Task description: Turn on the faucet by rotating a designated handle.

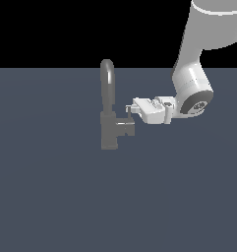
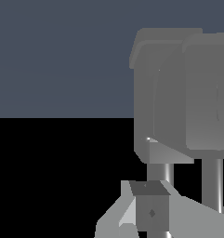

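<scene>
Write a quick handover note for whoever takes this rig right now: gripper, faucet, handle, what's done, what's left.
Gripper: reaching in sideways from the exterior view's right, fingertips at the thin pin above the handle. Whether it is open or shut cannot be told from either view.
Faucet: upright on the floor, arched spout on top, handle stub pointing toward the gripper.
Done: the approach; the gripper is at the handle.
Left: confirm contact with the pin, then rotate the handle to turn the faucet on. How far it has turned, if at all, cannot be told.
</scene>
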Tool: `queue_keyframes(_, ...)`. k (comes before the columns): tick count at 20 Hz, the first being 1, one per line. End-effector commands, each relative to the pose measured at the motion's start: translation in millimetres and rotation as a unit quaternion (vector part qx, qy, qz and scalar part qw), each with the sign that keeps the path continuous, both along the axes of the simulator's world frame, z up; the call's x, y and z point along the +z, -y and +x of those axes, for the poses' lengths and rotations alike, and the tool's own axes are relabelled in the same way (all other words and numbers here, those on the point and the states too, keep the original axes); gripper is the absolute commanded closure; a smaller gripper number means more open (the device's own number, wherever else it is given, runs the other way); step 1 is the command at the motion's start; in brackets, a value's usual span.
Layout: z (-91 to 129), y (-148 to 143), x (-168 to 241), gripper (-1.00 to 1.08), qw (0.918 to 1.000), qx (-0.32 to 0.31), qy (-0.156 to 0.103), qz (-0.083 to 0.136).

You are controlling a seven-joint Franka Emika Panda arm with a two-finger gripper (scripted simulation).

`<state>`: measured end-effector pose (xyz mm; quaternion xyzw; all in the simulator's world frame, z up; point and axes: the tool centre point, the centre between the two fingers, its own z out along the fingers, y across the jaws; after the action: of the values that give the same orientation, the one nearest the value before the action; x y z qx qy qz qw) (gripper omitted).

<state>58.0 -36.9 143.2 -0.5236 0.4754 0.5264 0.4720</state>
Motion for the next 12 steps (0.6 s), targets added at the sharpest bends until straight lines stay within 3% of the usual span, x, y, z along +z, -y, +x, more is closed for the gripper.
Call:
queue_keyframes(1,-5,1,1,1.08,1.0,0.0,0.0,0.0)
queue_keyframes(12,-32,3,8,1.08,1.0,0.0,0.0,0.0)
